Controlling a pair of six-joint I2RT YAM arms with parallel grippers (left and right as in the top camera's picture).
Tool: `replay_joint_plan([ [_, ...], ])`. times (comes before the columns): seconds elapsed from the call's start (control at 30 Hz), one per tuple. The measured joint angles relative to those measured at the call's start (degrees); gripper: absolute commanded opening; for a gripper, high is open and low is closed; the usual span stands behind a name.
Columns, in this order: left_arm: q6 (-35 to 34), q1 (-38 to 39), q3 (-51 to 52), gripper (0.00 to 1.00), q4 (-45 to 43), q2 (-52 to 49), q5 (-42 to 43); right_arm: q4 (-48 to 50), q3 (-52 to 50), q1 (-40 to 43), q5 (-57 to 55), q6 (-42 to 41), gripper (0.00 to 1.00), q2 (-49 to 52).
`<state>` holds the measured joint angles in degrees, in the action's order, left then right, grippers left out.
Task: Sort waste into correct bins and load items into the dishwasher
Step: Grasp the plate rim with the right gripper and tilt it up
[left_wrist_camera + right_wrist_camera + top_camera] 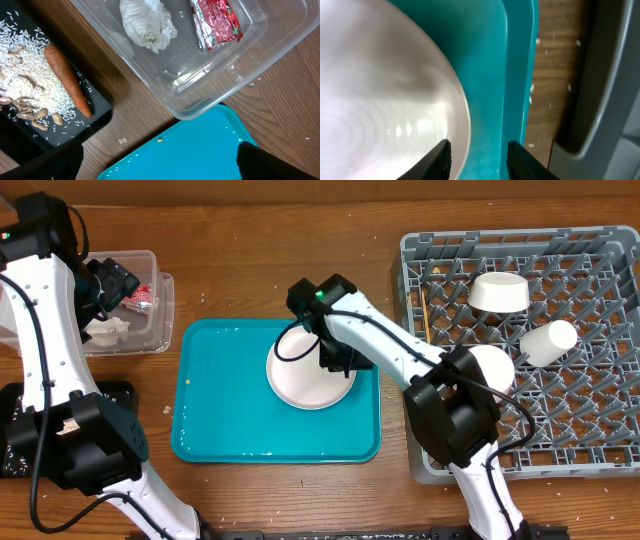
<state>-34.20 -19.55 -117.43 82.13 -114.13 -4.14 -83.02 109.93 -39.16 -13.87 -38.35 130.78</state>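
Note:
The large pale plate (pixel 308 380) lies on the teal tray (pixel 220 410). My right gripper (pixel 338 360) is low at the plate's right edge. In the right wrist view its open fingers (pixel 479 160) straddle the plate's rim (pixel 385 90). My left gripper (pixel 110 280) is open and empty (pixel 160 167) over the clear tub (pixel 165 290), which holds the white tissue (pixel 145 22) and the red wrapper (pixel 215 22). The black tray (pixel 100 107) holds the carrot (pixel 67 80) and pale food scraps (pixel 25 80). The grey dish rack (pixel 600 410) holds a bowl (pixel 500 290), the cup (pixel 548 340), a second bowl (pixel 490 365) and the chopsticks (pixel 424 310).
The teal tray (pixel 190 150) lies between the tub and the rack, its right rim (pixel 520 75) close to the rack's wall (pixel 610 75). Rice grains are scattered on the wood there. My left arm hides most of the black tray in the overhead view.

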Motion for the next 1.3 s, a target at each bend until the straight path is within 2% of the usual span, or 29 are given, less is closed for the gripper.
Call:
replay_joint_plan([
  [0.17, 0.0, 0.0, 0.0, 1.0, 0.0, 0.0, 0.0, -1.95, 0.0, -0.26, 1.03, -0.07, 0.43, 0.0],
  [0.43, 0.02, 0.0, 0.0, 1.0, 0.0, 0.0, 0.0, 6.21, 0.0, -0.26, 9.01, 5.25, 0.45, -1.11],
  [0.5, 0.0, 0.0, 0.0, 1.0, -0.02, 0.0, 0.0, 9.6, 0.0, -0.26, 12.79, 7.74, 0.55, -2.14],
  [0.57, 0.0, 0.0, 0.0, 1.0, 0.0, 0.0, 0.0, 13.25, 0.0, -0.26, 17.49, 10.32, 0.78, -3.37],
  [0.6, 0.0, 0.0, 0.0, 1.0, 0.0, 0.0, 0.0, 14.91, 0.0, -0.26, 19.82, 11.76, 0.86, -3.85],
  [0.77, 0.0, 0.0, 0.0, 1.0, 0.0, 0.0, -0.07, 20.9, 0.0, -0.61, 26.8, 15.78, 0.99, -4.5],
  [0.9, 0.0, 0.0, 0.0, 1.0, 0.0, 0.0, -0.17, 24.2, 0.0, -1.92, 28.41, 16.74, 1.0, -4.5],
  [0.93, 0.0, 0.0, 0.0, 1.0, 0.0, 0.0, -0.17, 24.48, 0.0, -2.49, 28.37, 16.81, 0.96, -4.5],
  [1.0, 0.0, 0.0, 0.0, 1.0, 0.0, 0.0, -0.17, 24.63, 0.0, -3.85, 27.54, 17.27, 0.84, -4.5],
  [1.07, 0.0, 0.0, 0.0, 1.0, 0.0, 0.0, -0.17, 24.68, 0.0, -5.44, 26.03, 17.31, 0.79, -4.5],
  [1.3, 0.0, 0.0, 0.0, 1.0, 0.02, 0.0, -0.17, 26.88, -1.11, -10.19, 19.17, 14.29, 0.79, -4.5],
])
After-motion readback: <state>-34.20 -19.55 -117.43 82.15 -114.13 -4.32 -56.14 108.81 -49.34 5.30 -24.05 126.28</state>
